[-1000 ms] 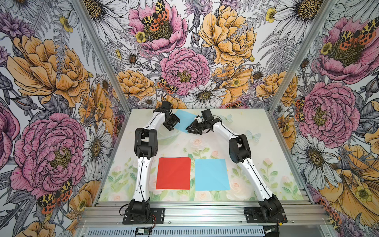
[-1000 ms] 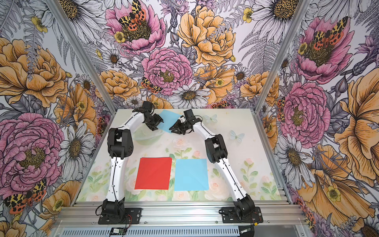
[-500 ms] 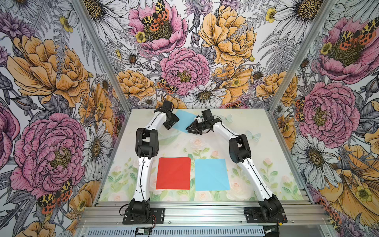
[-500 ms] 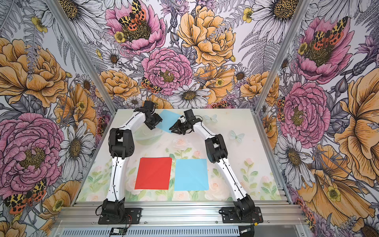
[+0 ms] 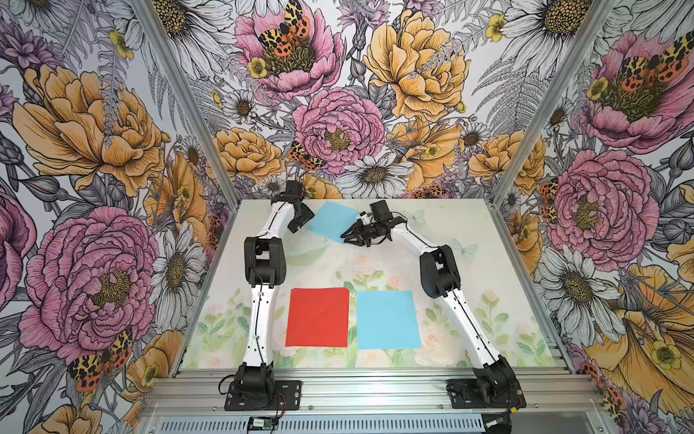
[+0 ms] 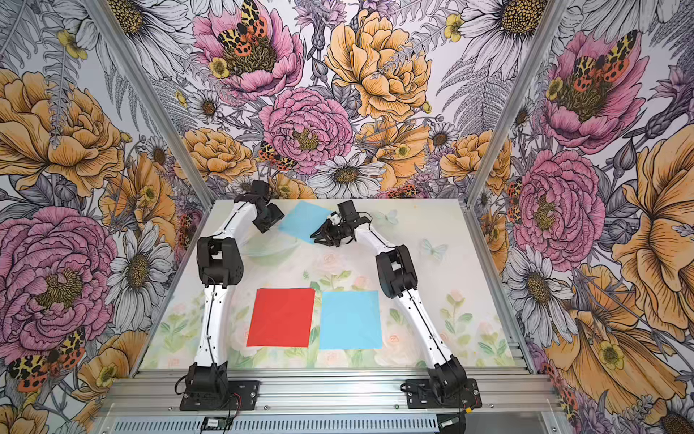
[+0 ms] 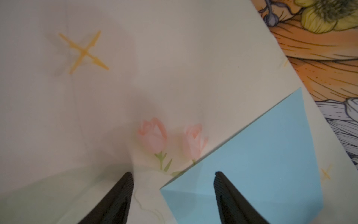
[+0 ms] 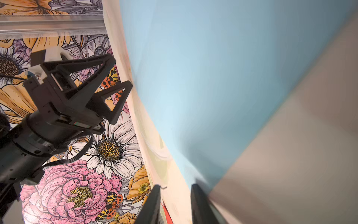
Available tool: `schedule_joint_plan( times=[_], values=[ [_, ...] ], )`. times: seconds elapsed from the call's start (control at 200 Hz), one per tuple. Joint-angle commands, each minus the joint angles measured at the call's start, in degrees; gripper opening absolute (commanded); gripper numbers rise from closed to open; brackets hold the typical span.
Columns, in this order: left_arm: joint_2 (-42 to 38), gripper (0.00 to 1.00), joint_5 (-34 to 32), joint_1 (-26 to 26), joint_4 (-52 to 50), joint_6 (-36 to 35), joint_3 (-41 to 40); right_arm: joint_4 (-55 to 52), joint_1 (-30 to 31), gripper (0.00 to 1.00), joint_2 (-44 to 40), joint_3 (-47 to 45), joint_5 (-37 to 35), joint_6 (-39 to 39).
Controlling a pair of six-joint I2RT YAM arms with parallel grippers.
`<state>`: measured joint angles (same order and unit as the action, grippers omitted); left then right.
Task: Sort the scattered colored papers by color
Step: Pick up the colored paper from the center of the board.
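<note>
Paper shows in three places, all of it flat, plain and matt. A red square (image 5: 318,317) (image 6: 281,317) and a blue square (image 5: 386,319) (image 6: 349,319) lie side by side near the front of the table (image 5: 469,225), edges parallel, with a narrow strip of table between them. A thin offset line along the red's far edge hints at more than one layer; the count cannot be told. A single sky-blue sheet (image 5: 332,221) (image 6: 302,220) lies turned cornerwise near the back wall, between the two grippers.

The table's middle, between the sheet and the two squares, is bare, as is its right side beyond the right arm. The sheet's far corner comes close to the back edge.

Both top views show the left gripper (image 5: 300,221) (image 6: 268,220) at the sheet's left corner and the right gripper (image 5: 343,236) (image 6: 313,236) at its near right edge, but not the jaws. The left wrist view does: the left gripper (image 7: 172,174) is spread wide, one finger over the sheet (image 7: 261,164), the other over bare table, the corner between them. In the right wrist view the right gripper (image 8: 175,187) has its jaws a little apart, with the sheet's (image 8: 203,77) edge running down to one finger; contact cannot be told. That view also shows the left gripper (image 8: 93,91) from the side, spread.
</note>
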<state>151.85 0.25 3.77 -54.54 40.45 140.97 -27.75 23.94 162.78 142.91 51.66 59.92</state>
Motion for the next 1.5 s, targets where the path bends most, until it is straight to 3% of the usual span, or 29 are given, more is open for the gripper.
schedule_joint_plan(
  times=[0.0,0.385,0.856,1.131,1.491],
  values=[
    [7.53,0.7,3.63,0.24,-3.5,-1.34,-0.36,-7.06,-1.09,0.3,1.13,-2.56,-3.68,-1.17],
    [8.86,0.71,14.08,3.16,-4.57,-5.57,0.97,-7.05,-1.25,0.31,0.8,-2.7,-3.84,-1.28],
    [9.24,0.72,16.8,5.3,-8.43,-11.18,1.5,-7.01,-1.33,0.31,0.77,-2.84,-3.58,-1.12],
    [11.24,0.72,27.95,5.72,-8.37,-10.57,5.37,-7.01,-1.5,0.31,0.66,-3.2,-3.58,-1.34],
    [8.24,0.73,25.14,5.19,-8.55,-8.4,-3.48,-7.05,-1.57,0.32,0.74,-2.35,-3.58,-1.22]
  ],
)
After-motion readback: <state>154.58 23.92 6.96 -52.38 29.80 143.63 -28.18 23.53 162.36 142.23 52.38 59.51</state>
